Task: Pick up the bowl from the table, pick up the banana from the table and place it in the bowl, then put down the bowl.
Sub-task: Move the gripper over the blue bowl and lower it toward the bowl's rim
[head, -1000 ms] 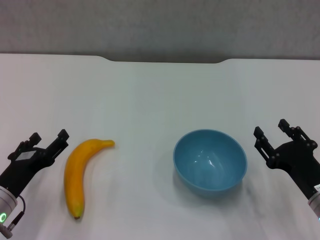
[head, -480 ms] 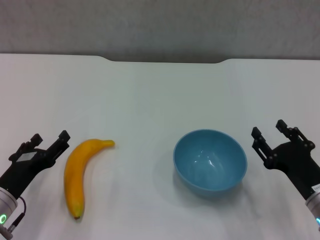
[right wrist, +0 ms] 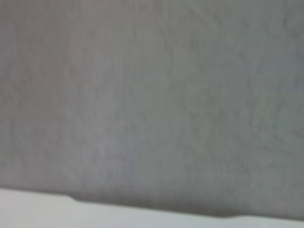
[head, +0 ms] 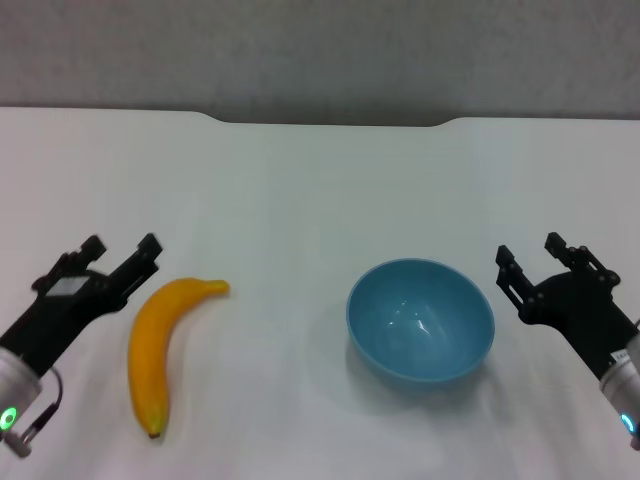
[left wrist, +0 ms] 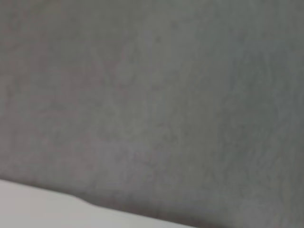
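Observation:
The light-blue bowl stands upright on the white table, right of centre. The orange-yellow banana lies on the table to the left, stem toward the bowl. My left gripper is open and empty, just left of the banana's stem end, apart from it. My right gripper is open and empty, just right of the bowl's rim, not touching it. Both wrist views show only the grey wall and a strip of the table's far edge.
The table's far edge has a shallow dark notch in the middle, with a grey wall behind it.
My left gripper has moved forward and right, closer to the banana's stem end. My right gripper has shifted slightly left toward the bowl. Bowl and banana have not moved.

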